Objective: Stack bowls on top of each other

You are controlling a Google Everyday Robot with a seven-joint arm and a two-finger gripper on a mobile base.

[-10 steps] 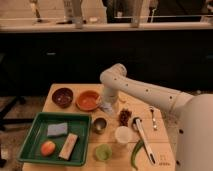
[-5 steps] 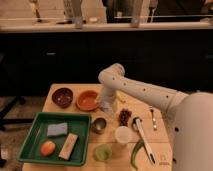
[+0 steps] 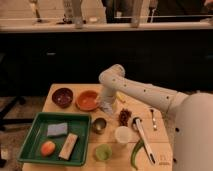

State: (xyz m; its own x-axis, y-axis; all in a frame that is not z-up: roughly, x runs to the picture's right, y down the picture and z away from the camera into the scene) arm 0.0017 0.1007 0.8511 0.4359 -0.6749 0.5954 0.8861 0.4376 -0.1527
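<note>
A bright orange bowl and a dark maroon-brown bowl sit side by side on the far left part of the wooden table. They are apart and neither is on the other. My white arm reaches in from the right, and my gripper hangs just to the right of the orange bowl, close to its rim and near the table top. It holds nothing that I can see.
A green tray at front left holds a blue sponge, an orange fruit and a tan block. A small metal cup, a white cup, a green cup, a pine cone, utensils and a green pepper lie to the right.
The gripper has shifted slightly lower beside the orange bowl. The bowls have not moved.
</note>
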